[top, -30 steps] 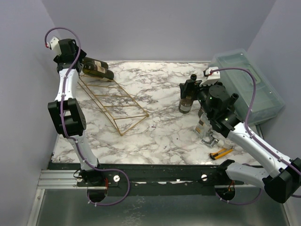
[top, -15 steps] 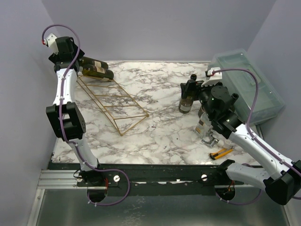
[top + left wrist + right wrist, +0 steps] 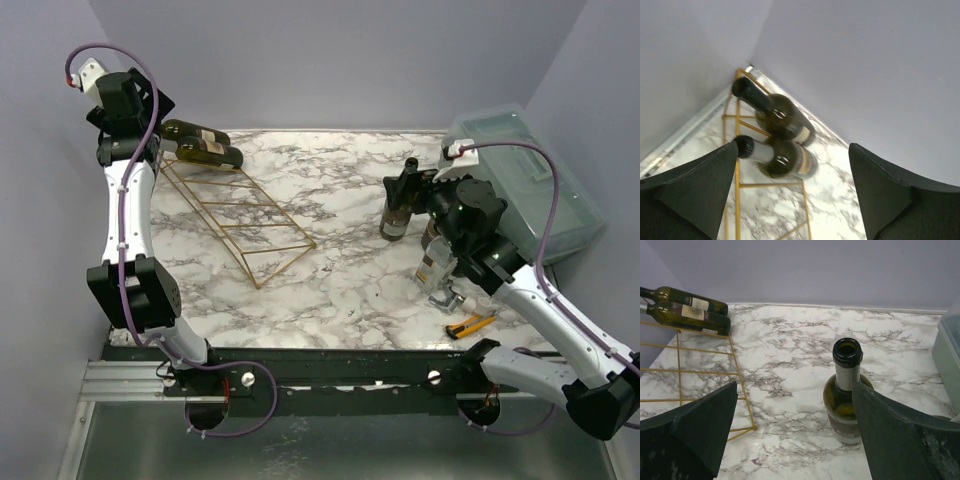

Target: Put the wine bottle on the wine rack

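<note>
Two bottles [image 3: 205,148] lie side by side on the wine rack [image 3: 240,215] at ten o'clock on the table [image 3: 330,290] in the overhead view. The left arm [image 3: 125,200] hangs high over that corner. One wine bottle [image 3: 396,215] stands upright toward two o'clock, with the right arm [image 3: 520,290] right at its neck. Whether the neck sits between the fingers is hard to tell from up here.

In the left wrist view, the left fingers [image 3: 695,190] are spread wide with nothing between them. The racked pair sits at twelve o'clock, slightly blurred, and the rack's near end is cut off.

In the right wrist view, the right fingers [image 3: 695,425] are also released and wide apart. The upright bottle's open mouth is at three o'clock, close beside the right-hand finger and off-centre.

It looks like the left arm is backing away from the racked pair. Next, the left fingers need to centre on the upright bottle's neck and close firmly. Then comes a lift and a tilt onto the free rungs below the pair.
</note>
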You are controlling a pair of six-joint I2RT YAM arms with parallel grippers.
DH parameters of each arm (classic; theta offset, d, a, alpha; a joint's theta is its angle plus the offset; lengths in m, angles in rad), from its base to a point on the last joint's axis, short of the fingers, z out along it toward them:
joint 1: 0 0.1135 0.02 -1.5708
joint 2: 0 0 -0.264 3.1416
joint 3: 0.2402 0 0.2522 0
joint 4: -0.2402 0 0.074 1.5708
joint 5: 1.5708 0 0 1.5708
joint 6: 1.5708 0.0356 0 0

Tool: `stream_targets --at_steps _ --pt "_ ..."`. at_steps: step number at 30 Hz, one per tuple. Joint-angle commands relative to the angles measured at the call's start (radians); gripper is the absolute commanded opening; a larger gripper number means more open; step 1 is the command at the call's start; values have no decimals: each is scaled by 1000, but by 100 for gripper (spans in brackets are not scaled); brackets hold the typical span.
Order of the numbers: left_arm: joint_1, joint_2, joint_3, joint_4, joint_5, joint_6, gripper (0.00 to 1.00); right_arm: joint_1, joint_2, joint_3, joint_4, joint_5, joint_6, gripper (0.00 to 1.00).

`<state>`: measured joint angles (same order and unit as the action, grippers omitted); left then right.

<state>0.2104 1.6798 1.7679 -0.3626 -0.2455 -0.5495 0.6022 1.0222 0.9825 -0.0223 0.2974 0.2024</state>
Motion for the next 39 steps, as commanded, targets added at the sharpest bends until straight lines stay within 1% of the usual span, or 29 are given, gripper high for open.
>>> stream_targets --at_steps 1,5,9,12,14,19,23,28,30,32,35,39 --pt "6 -88 -51 -18 279 -85 94 5 -52 69 -108 -42 30 100" --pt "-12 -155 -118 -16 464 -116 96 5 -99 103 -193 -37 29 100" --pt "-81 -211 -173 -18 615 -58 96 5 -149 114 -274 19 9 100" --pt "-192 -266 -209 -21 670 24 97 5 -195 113 -314 65 7 100" --pt "-277 -305 -233 -25 678 69 98 4 -228 108 -323 84 13 100" --pt "-454 -362 -299 -23 713 84 99 5 -309 88 -318 105 21 100" --pt "-621 -389 -355 -4 698 117 99 5 -345 84 -339 144 14 100" --pt "-870 -394 -431 59 606 186 99 5 -400 74 -379 177 23 100" --pt "-951 -381 -454 91 559 203 99 5 -427 71 -403 185 29 100" --pt "-1015 -363 -464 114 495 219 99 5 -444 72 -434 197 38 100" --pt "-1079 -327 -455 137 419 234 99 4 -457 85 -503 213 57 100" --pt "-1142 -266 -461 228 302 182 99 6 -495 100 -553 235 86 100"
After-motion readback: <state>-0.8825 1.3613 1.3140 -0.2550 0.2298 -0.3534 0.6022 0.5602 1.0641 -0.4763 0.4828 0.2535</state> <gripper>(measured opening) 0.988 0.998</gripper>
